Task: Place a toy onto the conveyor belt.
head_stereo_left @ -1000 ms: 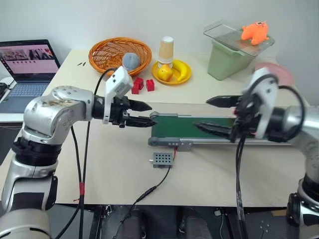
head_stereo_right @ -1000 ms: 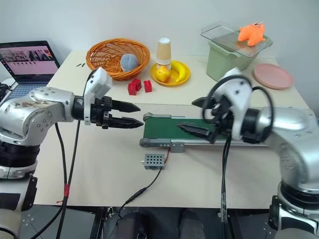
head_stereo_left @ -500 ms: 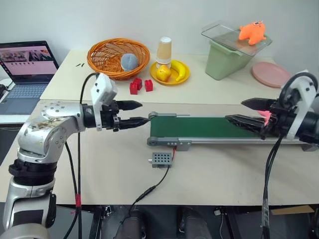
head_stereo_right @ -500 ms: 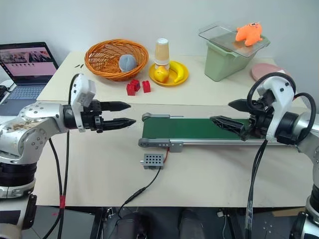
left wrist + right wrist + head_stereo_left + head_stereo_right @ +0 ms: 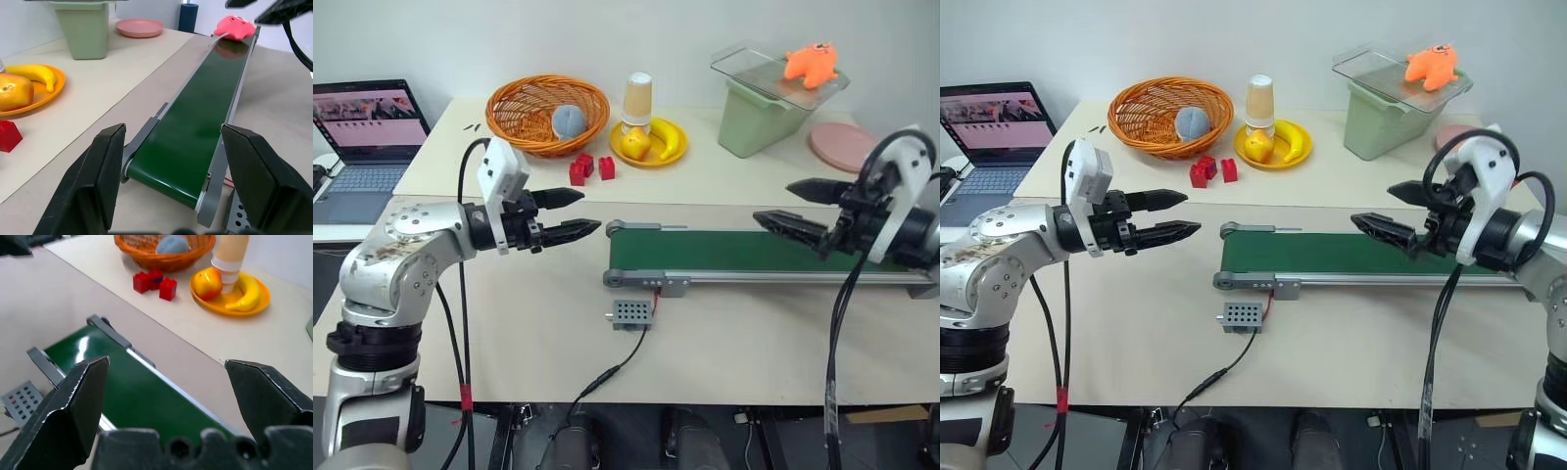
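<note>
Two grippers, left [image 5: 576, 213] and right [image 5: 791, 207], jaws spread, empty, blue ball [image 5: 569, 119] in wicker basket [image 5: 524, 98]

Bright, even light, soft shadows, sheen on the conveyor belt [image 5: 195, 142].

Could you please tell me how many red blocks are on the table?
3 red blocks: clustered on the table just in front of the orange basket and beside the yellow plate, close together. A further one could be hidden behind them.
</note>
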Available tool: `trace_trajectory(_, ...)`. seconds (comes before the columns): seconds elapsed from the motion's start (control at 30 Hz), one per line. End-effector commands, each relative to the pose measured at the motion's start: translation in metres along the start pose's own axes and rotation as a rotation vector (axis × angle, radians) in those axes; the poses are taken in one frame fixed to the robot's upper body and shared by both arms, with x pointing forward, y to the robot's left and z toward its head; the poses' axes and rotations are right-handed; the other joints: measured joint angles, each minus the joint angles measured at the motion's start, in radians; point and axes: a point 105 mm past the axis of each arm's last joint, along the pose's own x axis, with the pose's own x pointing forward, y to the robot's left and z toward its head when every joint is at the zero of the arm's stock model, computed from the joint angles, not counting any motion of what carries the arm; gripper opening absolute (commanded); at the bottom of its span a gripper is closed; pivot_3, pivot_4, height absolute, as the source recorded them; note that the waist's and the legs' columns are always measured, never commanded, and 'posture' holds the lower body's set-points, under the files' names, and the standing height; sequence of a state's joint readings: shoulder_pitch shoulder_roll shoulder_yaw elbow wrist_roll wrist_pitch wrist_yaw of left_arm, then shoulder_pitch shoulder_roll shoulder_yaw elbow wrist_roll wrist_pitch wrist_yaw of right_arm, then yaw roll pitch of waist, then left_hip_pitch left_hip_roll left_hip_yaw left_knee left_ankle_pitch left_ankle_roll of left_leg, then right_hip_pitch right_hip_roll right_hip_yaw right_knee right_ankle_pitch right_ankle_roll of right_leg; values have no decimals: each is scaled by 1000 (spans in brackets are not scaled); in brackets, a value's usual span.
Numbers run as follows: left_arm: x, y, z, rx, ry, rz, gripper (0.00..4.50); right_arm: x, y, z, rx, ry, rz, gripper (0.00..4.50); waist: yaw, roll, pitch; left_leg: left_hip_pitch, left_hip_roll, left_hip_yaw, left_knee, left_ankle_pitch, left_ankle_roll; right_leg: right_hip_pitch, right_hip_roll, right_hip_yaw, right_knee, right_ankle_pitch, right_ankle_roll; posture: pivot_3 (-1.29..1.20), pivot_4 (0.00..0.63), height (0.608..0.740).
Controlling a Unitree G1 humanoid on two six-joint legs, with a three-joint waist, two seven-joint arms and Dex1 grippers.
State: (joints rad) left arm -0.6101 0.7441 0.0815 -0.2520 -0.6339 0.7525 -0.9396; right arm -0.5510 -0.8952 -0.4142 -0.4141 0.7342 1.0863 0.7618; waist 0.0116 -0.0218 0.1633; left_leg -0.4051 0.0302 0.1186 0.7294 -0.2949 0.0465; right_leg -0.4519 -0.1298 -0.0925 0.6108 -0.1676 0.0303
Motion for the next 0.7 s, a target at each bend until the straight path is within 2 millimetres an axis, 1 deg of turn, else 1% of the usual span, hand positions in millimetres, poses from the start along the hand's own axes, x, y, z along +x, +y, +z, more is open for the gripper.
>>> trace_trajectory(0.03,3,-4,13,72,-31,-21,3278,-9,1,22,-13,-58,3,4454,0,0,0,0,0,0,0,0,0,0,0,0,0,0,0,0,150,734)
trace_trajectory(0.2,7,-4,14,80,-39,-37,3278,-12,1,29,-11,-68,-5,4454,2,0,0,-1,0,0,0,0,0,0,0,-1,0,0,0,0,150,734)
trace_trajectory(0.47,7,2,16,89,-37,-21,3278,-11,1,26,3,-71,-5,4454,1,0,0,-1,0,0,0,0,0,0,0,0,0,0,0,0,150,734)
trace_trajectory(0.7,6,2,18,95,-42,-9,3278,-9,1,28,3,-78,2,4454,1,0,0,-1,0,0,0,0,0,0,0,0,0,0,0,0,150,734)
